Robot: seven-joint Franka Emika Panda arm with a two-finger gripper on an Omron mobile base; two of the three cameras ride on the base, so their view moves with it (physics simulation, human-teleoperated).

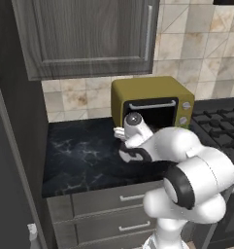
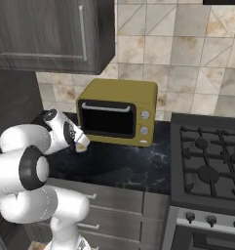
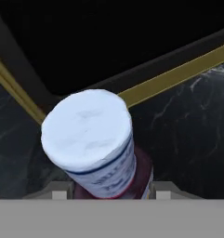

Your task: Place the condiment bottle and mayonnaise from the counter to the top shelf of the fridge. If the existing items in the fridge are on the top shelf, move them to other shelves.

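The condiment bottle [image 3: 92, 139] stands upright between my finger tips in the hand view, its pale bluish cap toward the camera and its dark maroon body below. My gripper [image 3: 112, 191] is shut on the bottle, just over the black marble counter [image 3: 187, 125]. From the base cameras, my hand hangs low over the counter [image 1: 84, 155] in front of the yellow oven, and the gripper [image 2: 80, 144] is largely hidden by the wrist. The fridge [image 1: 11, 146] is the dark mass at the left. The mayonnaise, the top shelf and the existing items are out of view.
A yellow toaster oven [image 2: 118, 111] with a dark glass door stands at the back of the counter, right behind my hand. A gas stove [image 2: 206, 156] adjoins on the right. Grey wall cabinets [image 1: 89, 39] hang overhead, and grey drawers [image 1: 113, 204] run below the counter.
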